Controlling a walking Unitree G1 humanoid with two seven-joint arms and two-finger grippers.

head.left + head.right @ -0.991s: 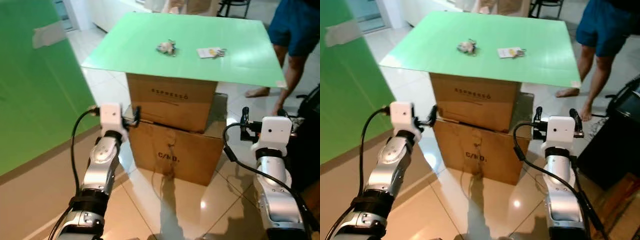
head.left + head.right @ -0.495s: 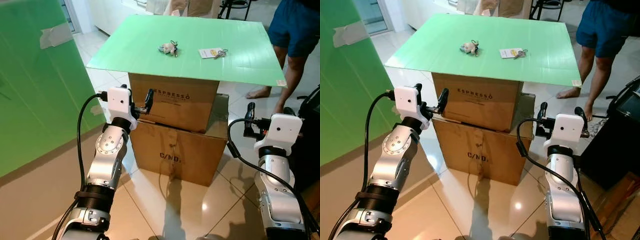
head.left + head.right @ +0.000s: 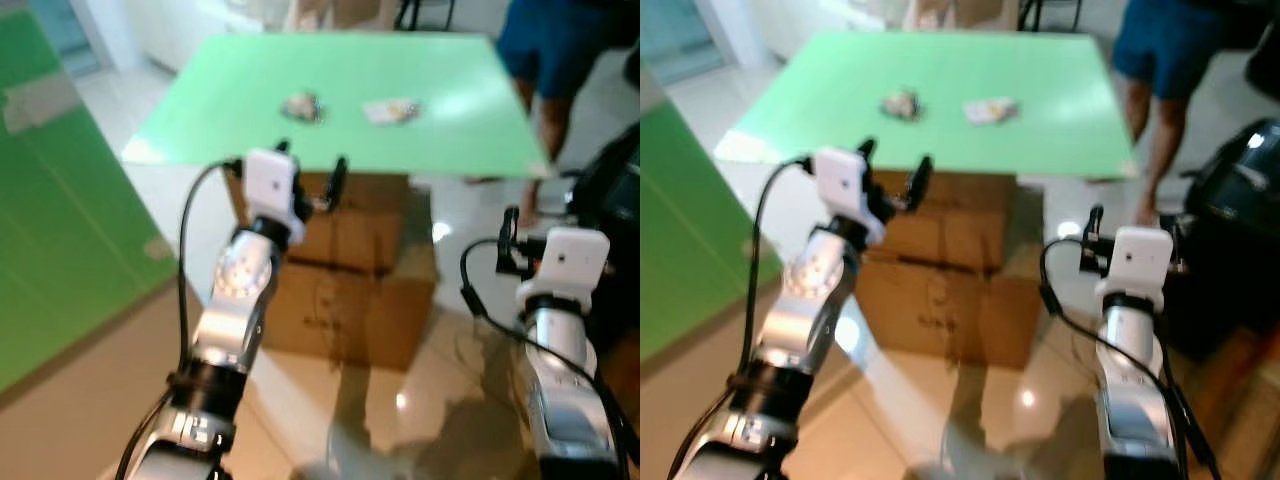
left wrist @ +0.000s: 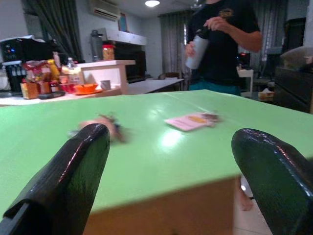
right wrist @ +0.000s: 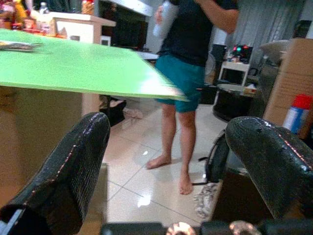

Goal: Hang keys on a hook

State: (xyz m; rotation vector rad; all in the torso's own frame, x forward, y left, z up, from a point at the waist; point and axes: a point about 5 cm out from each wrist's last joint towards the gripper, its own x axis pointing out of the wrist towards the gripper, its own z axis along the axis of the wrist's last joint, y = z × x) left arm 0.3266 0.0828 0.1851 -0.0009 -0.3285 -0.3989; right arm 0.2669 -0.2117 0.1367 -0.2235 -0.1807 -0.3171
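A bunch of keys with a pale fuzzy charm [image 3: 302, 105] lies on the green tabletop [image 3: 330, 145], blurred in the left wrist view [image 4: 100, 126]. To its right lies a second key on a white card tag [image 3: 392, 110]. My left gripper [image 3: 312, 172] is raised at the table's front edge, level with the top and short of the keys. It is open and holds nothing. My right gripper [image 5: 166, 161] is open and holds nothing. It is about level with the top and off the table's right side.
Two stacked cardboard boxes [image 3: 360, 250] carry the green top. A person in blue shorts [image 3: 560, 50] stands barefoot at the far right corner, holding a bottle [image 4: 197, 46]. A green panel [image 3: 60, 230] lines the left. Dark bags [image 3: 615, 190] sit on the right floor.
My left arm has risen from box height to the front edge of the green top. The camera has shifted and the picture is blurred. The right arm has barely moved.
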